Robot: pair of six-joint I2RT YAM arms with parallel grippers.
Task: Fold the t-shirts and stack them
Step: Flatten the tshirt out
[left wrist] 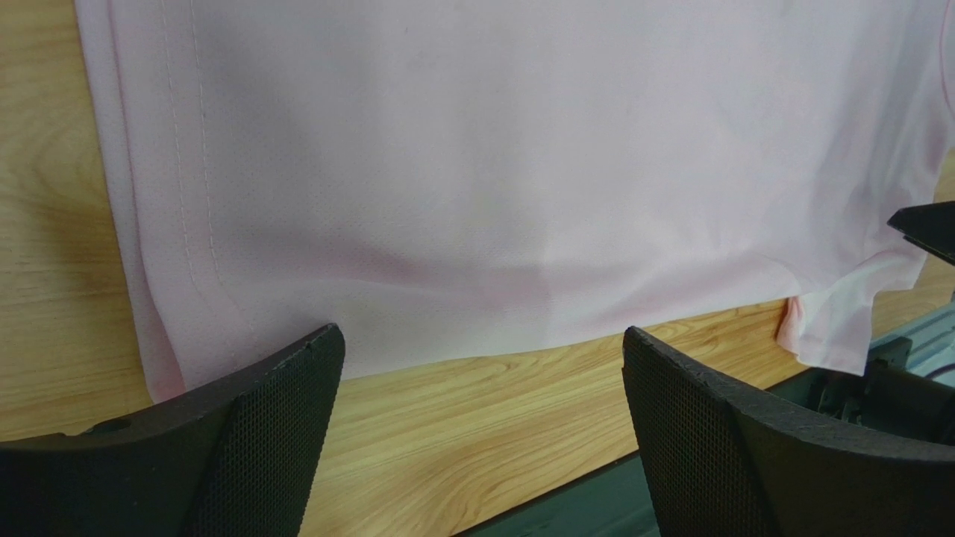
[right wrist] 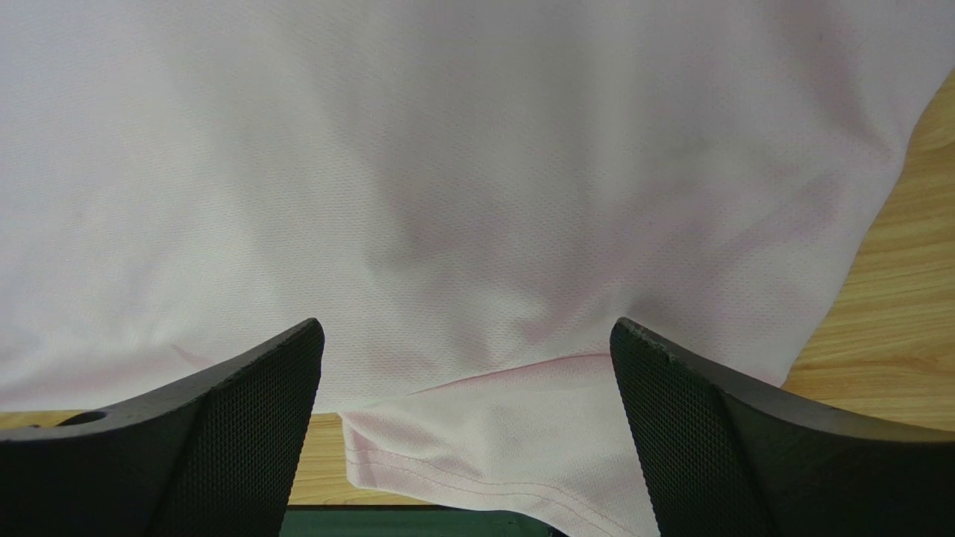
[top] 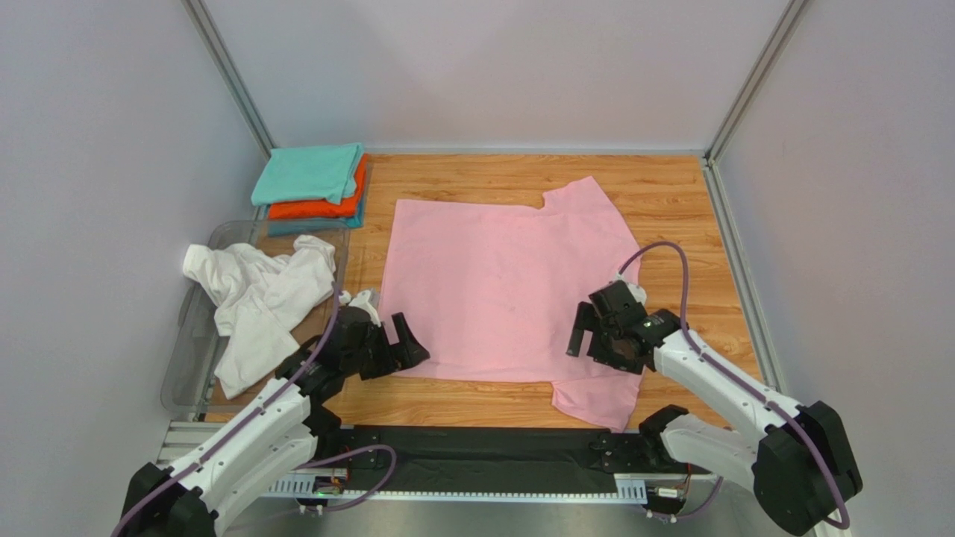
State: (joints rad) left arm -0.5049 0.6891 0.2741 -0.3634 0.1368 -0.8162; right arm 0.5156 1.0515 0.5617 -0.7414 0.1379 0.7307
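Starting at the left, the white t-shirt (top: 263, 297) lies crumpled near the folded stack (top: 312, 188). The left end effector (top: 392, 342) hangs released, jaws wide, at the near-left hem of the pink t-shirt (top: 499, 274), which is spread flat on the desk (top: 673, 190). The right end effector (top: 602, 331) hovers released over its near-right part. This soft, light cotton will likely sag and crease, so it is best pinched at the hem corners.

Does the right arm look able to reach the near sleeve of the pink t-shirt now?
Probably yes. The right pincer hangs open over the pink t-shirt, and the near sleeve lies flat just below it, with nothing covering it or standing in the way.
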